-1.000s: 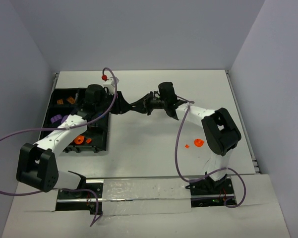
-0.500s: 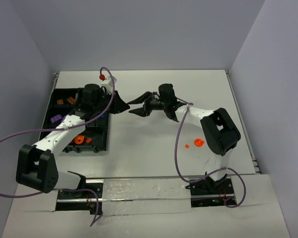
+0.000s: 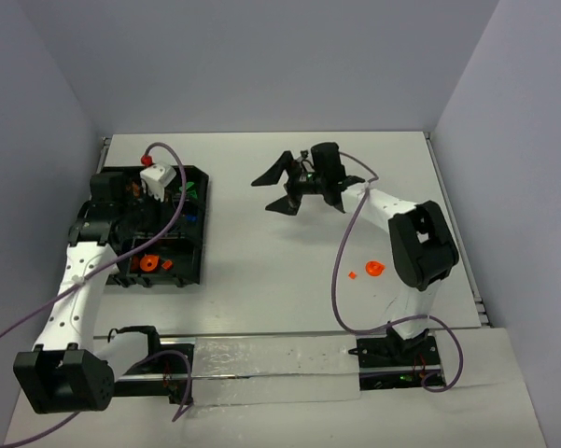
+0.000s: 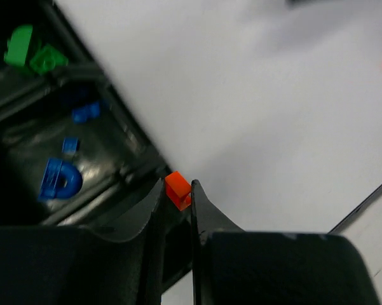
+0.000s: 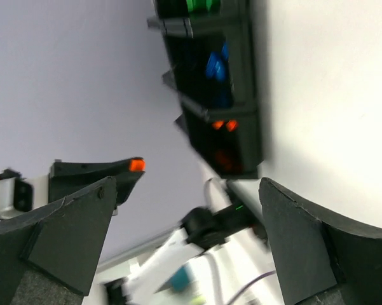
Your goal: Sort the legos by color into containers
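My left gripper [image 4: 177, 188] is shut on a small orange lego [image 4: 177, 190], held at its fingertips above the right rim of the black containers tray [image 3: 203, 233]. Below it lie green legos [image 4: 32, 54] and blue legos [image 4: 60, 178] in separate compartments. The top view shows orange pieces [image 3: 149, 263] in the tray's near compartment. My right gripper [image 3: 271, 191] hangs wide open and empty over the middle of the table. In the right wrist view it [image 5: 187, 184] faces the tray [image 5: 235, 95] and the held orange lego [image 5: 136, 165]. Two orange legos [image 3: 373, 268] lie loose on the table at the right.
Grey walls close in the table on the left, back and right. Purple cables [image 3: 341, 271] loop from both arms. A raised rail [image 3: 261, 355] runs along the near edge between the arm bases.
The two grippers were tip to tip at mid-table. The right gripper opened wide and drew back. The left arm swung left over the tray, carrying the orange lego.
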Tool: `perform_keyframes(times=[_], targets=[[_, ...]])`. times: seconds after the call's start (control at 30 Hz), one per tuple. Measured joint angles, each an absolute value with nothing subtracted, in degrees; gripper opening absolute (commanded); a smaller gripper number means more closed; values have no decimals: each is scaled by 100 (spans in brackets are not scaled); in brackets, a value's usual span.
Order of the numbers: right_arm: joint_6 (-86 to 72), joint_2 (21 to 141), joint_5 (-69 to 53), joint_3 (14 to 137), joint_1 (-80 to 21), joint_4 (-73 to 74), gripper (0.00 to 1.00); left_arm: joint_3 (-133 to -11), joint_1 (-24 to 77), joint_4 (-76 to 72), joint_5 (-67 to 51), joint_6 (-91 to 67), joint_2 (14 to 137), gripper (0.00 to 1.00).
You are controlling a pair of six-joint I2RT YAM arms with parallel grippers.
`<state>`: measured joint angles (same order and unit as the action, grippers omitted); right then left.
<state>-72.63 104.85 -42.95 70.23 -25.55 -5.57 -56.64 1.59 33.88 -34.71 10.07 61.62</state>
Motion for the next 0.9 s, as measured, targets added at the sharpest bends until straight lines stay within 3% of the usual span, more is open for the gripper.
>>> perform_keyframes(times=[0.17, 0.27, 0.47, 0.77, 0.9], targets=[[-5798, 10128, -4070, 7316, -2215, 219, 100, -5583, -465, 4780, -3249, 2379, 6084, 7], [-5012, 9872, -3933, 7399, -2176, 658, 100, -5420, -609, 5129, -3034, 2796, 6090, 23], [-3522, 9409, -3616, 7496, -2170, 1457, 100, -5309, -613, 5239, -2555, 3101, 6291, 41], [-2203, 8977, -2937, 7509, -2142, 2164, 99, -5248, -617, 5076, -2226, 3178, 6491, 47], [-1473, 8725, -2548, 7462, -2116, 2492, 90, -5258, -617, 5032, -2358, 3201, 6490, 53]])
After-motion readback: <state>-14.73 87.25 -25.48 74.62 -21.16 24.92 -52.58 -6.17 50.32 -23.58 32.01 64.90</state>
